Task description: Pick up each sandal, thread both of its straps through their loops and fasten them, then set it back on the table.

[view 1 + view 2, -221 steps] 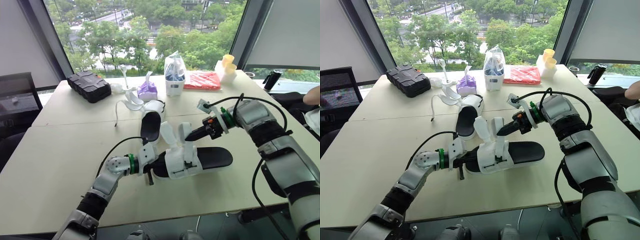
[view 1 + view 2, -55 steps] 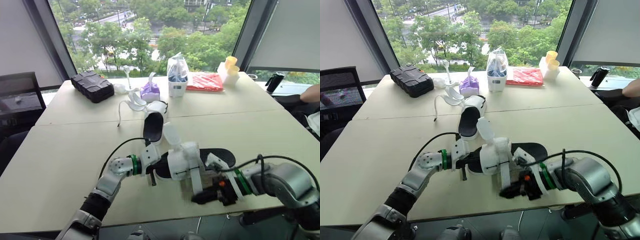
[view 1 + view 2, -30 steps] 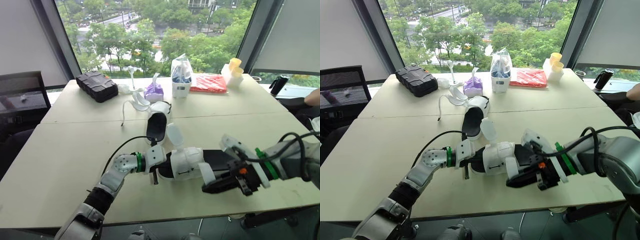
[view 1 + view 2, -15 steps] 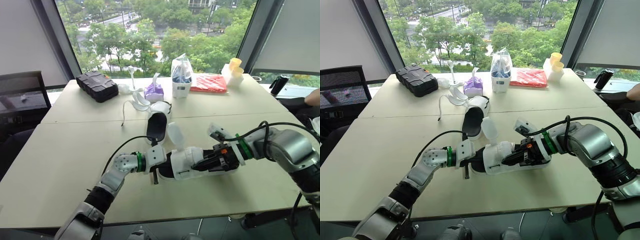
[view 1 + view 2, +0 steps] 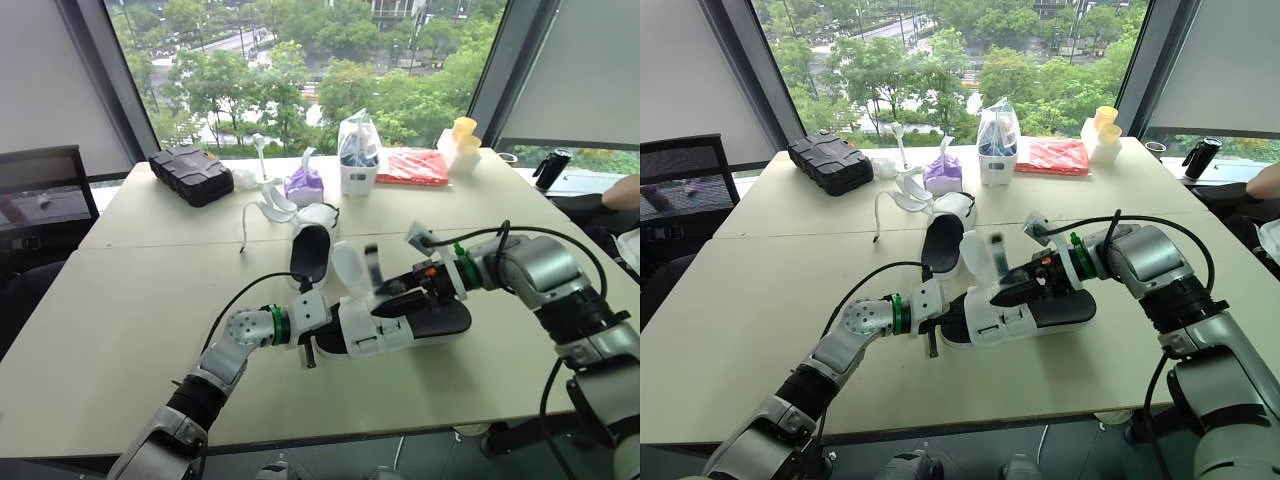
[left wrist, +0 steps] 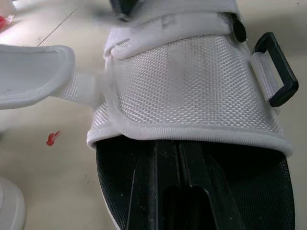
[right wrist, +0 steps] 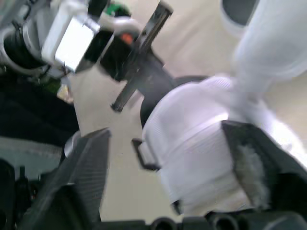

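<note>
1. The sandal [image 5: 400, 322] lies mid-counter [image 5: 130, 300], toward the near edge; the left gripper [image 5: 310, 336] clamps its toe end.
2. The right gripper [image 5: 398, 297], spread wide, straddles the upper; it should pinch the raised strap [image 5: 350, 268] near its tip, then steer it squarely into the black loop [image 6: 272, 69].

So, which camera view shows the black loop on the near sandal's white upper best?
The left wrist view. There the black loop is close and its whole rectangle shows, with no loose strap through it. In the two eye views it is just a small dark mark on the side of the near sandal. In the right wrist view it is blurred.
</note>
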Available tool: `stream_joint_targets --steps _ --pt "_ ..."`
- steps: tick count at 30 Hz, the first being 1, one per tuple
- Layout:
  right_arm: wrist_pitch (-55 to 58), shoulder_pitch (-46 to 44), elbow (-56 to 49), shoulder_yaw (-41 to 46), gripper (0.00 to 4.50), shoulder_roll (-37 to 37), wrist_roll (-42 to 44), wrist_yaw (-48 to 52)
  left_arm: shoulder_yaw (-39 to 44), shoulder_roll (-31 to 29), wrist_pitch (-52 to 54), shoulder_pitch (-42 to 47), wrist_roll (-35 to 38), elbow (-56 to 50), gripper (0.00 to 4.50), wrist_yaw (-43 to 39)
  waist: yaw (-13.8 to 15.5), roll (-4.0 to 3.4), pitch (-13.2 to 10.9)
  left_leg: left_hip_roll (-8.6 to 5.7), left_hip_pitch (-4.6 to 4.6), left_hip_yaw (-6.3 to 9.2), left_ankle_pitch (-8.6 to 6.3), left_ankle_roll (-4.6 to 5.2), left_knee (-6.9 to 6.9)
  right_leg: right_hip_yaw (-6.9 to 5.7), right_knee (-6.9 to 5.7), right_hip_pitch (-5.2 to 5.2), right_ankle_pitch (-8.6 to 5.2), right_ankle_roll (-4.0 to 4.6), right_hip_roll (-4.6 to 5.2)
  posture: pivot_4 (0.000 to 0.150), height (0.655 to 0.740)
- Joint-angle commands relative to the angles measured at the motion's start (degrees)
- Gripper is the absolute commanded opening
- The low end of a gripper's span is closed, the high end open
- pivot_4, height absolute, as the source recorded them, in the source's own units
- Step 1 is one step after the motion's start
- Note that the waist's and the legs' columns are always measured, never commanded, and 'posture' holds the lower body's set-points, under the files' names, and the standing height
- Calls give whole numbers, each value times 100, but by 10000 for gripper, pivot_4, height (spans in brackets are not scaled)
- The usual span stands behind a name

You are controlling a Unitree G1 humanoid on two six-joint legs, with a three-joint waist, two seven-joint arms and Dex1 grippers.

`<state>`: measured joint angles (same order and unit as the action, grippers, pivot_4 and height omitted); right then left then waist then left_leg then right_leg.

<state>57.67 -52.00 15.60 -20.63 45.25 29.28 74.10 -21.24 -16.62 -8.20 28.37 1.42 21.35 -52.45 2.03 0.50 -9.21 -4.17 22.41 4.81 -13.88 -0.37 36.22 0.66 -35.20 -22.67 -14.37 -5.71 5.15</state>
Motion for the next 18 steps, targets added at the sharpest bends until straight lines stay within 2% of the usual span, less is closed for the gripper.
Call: stream_joint_targets --steps 1,6,12,18 --pt "191 -321 340 334 38320 -116 -29 -16 -261 -128 291 -268 -399 488 0 -45 8 0 0 0 1 1 0 1 -2 0 0 -2 0 1 0 1500 7400" --pt "219 -462 604 402 38320 -266 -122 -10 -252 -128 289 -259 -405 494 0 -60 12 -1 1 0 9 0 7 11 -8 0 2 -12 -1 -1 1 1500 7400" --pt "-339 -713 1353 572 38320 -643 -573 -422 -244 -136 297 -250 -400 481 0 -62 4 -2 0 0 8 0 -1 -2 -6 0 0 -11 0 0 0 1500 7400" --pt "-725 -922 1726 748 38320 -790 -776 -393 -242 -142 288 -246 -403 486 0 -72 8 -2 0 -1 8 -1 6 9 -8 -1 1 -13 1 -3 -2 1500 7400"
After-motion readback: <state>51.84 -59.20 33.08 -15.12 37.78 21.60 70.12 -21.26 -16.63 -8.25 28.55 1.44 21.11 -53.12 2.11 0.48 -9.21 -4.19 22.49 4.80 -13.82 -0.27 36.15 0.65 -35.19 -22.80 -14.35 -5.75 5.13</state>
